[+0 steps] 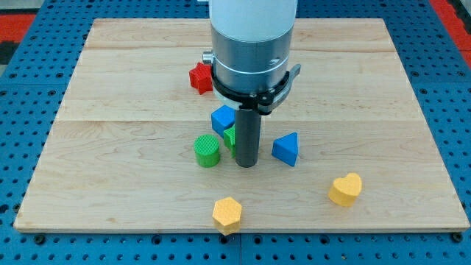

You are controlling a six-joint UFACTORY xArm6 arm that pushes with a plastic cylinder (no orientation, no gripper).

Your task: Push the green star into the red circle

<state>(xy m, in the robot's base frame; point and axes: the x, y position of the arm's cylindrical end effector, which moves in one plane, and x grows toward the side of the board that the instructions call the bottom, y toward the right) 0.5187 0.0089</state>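
Hand absent, so no clamping; my tip (pixel 246 165) stands beside half-hidden green star (pixel 229 137), judged light, stiff, slide-prone: push squarely between points.

red star (pixel 199 77), blue cube (pixel 222 118), green cylinder (pixel 207 150), blue triangle (pixel 286 149), yellow heart (pixel 346 189), yellow hexagon (pixel 227 213)

Pale matt wooden board (pixel 132 96) with visible grain; green cylinder (pixel 207 150) looks like ridged plastic.

Our arm shows a white upper casing, a grey metal collar, a black clamp ring, and a dark rod ending at my tip (pixel 246 165).
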